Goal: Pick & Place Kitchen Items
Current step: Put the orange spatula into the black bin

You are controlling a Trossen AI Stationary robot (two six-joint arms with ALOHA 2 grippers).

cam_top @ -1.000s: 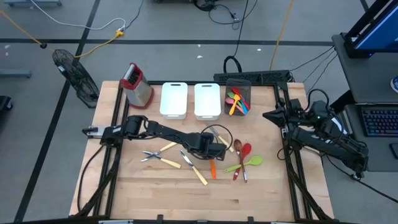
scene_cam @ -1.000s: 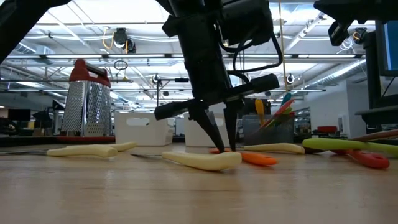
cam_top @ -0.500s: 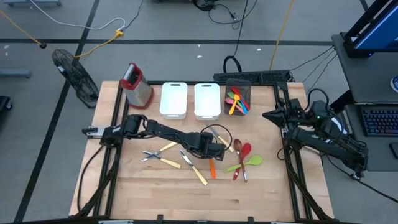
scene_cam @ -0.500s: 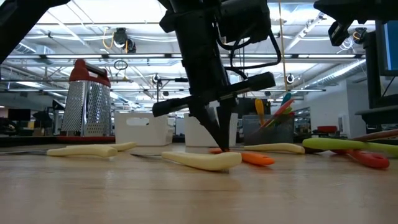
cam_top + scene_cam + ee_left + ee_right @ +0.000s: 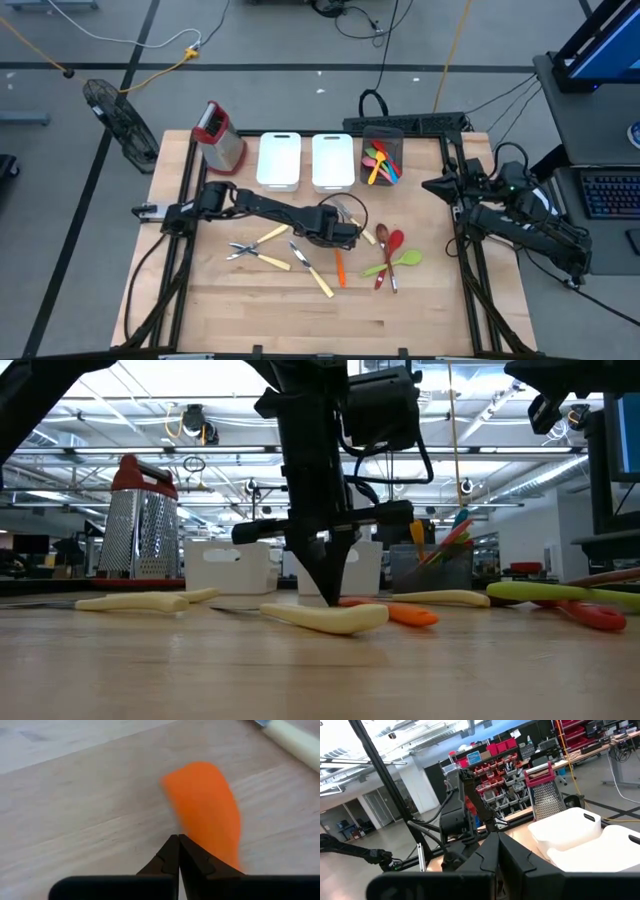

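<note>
The left tool (image 5: 328, 595) has shut since a second ago, its fingers now pressed tip to tip, and it has drifted a little away from the orange spatula (image 5: 340, 268) toward the bins. It grips nothing: in the left wrist view the closed tips meet just above the spatula's orange blade (image 5: 205, 810), which lies flat on the worktop (image 5: 250, 310).

The left arm reaches across the middle of the worktop. The right arm waits folded at the right edge, its tool (image 5: 497, 851) closed and empty.

At the back stand two white bins (image 5: 280, 160), a grater (image 5: 218, 133) to their left, and a dark bin (image 5: 383, 150) to their right holding several coloured utensils.

Loose utensils lie around the left tool: cream-handled pieces (image 5: 315, 275) to its left and front, and to its right a red spoon (image 5: 390, 250) and a green spoon (image 5: 400, 262).
</note>
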